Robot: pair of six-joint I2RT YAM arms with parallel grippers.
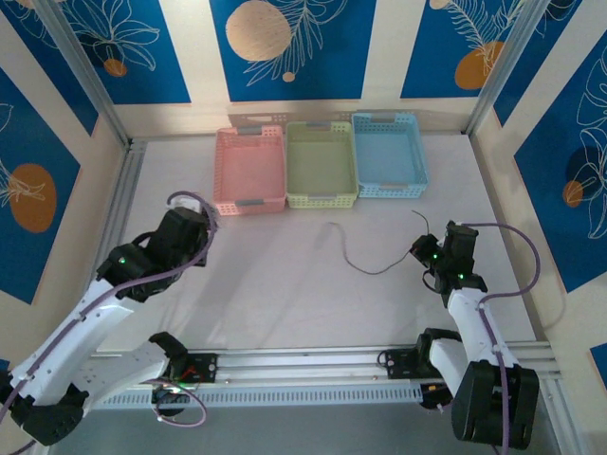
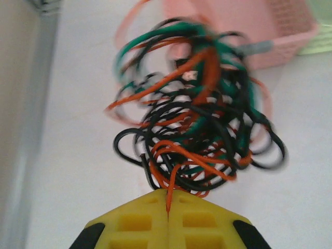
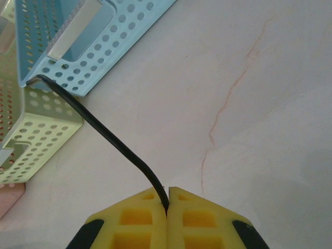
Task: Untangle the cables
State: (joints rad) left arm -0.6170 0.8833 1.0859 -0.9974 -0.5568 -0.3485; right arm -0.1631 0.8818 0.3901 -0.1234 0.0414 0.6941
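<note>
Low in the left wrist view, the left claw [image 2: 167,196] with yellow fingers is clenched on an orange strand of the cables [image 2: 197,119]. They are a big knotted ball of thin black, orange and green wires just past its tips.

Low in the right wrist view, the right claw [image 3: 167,196] is pinched tight on one thin black wire [image 3: 111,132]. From the top, that wire trails loose across the middle of the white table [image 1: 285,294], well apart from the ball. So I think one wire is out.

The ball is blurry, but it looks very tangled, so most of the job is left.

Three plastic baskets with holes sit in a row at the top of the top view: the pink basket [image 1: 249,203], the green basket [image 1: 322,201] and the blue basket [image 1: 391,191]. Nothing blocks the claws, though the pink one is near the ball.
</note>
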